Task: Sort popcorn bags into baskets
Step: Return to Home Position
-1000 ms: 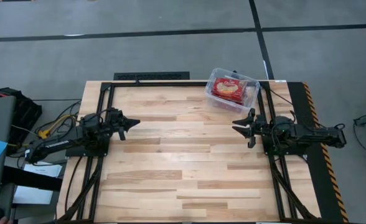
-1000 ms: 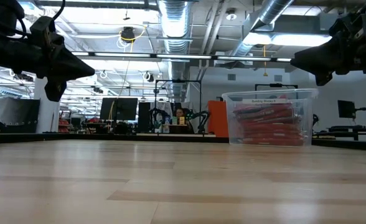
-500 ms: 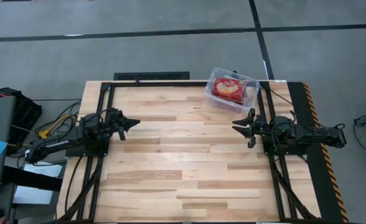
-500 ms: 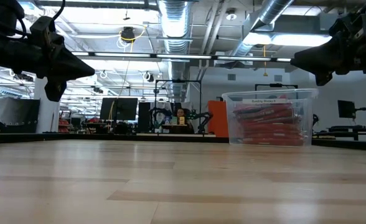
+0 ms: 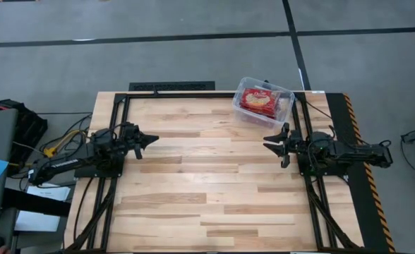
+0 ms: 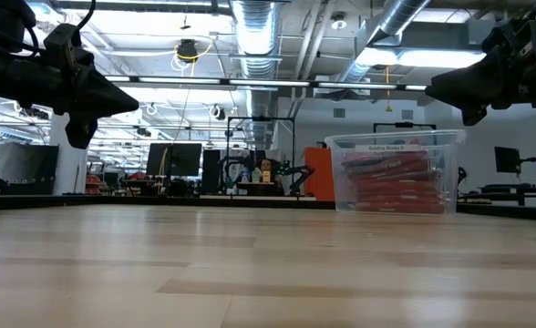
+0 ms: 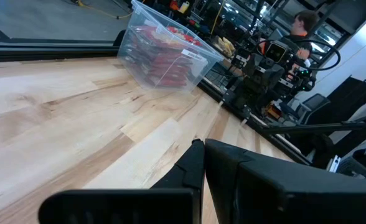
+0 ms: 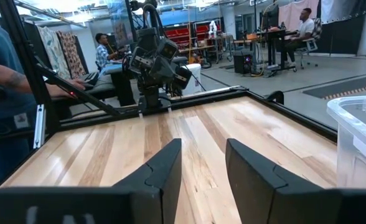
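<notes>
Two dark robot arms hover over a pale wooden tabletop (image 5: 207, 183); the sorting looks finished.
At the left, the left hand (image 5: 151, 139) hangs above the wood, fingers pressed together, holding nothing. Toward the far right corner, a clear rectangular plastic tub (image 5: 287, 107) holds stacked flat red popcorn packets (image 5: 258, 101). They look light, thin, slippery and crushable, so pinching one across a short edge seems best. Just beside the tub, the right hand (image 5: 269, 142) hangs with fingers spread, empty.
</notes>
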You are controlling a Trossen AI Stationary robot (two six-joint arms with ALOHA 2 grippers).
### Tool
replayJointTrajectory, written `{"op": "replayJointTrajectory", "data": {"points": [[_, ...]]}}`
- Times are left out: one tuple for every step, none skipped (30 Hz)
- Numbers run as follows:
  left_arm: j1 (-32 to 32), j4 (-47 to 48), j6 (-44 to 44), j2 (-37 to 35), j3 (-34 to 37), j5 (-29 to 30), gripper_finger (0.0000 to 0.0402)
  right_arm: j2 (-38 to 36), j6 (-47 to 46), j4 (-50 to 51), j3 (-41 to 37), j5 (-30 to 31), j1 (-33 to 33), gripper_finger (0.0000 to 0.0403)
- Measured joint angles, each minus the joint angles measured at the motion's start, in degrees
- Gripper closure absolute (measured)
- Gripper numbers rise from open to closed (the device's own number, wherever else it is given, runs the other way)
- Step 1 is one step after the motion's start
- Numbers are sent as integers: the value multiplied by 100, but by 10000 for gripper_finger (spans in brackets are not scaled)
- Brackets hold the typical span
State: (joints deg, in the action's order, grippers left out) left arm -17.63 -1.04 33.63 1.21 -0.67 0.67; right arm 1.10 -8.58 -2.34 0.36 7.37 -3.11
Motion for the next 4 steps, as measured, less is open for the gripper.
{"op": "replayJointTrajectory", "data": {"points": [[0, 0, 0, 0, 0, 2, 401, 0, 0, 0, 0, 1, 0, 252], [0, 0, 0, 0, 0, 2, 401, 0, 0, 1, 0, 0, 0, 252], [0, 0, 0, 0, 0, 0, 401, 0, 0, 1, 0, -2, 0, 253], [0, 0, 0, 0, 0, 0, 401, 0, 0, 0, 0, 0, 0, 254]]}}
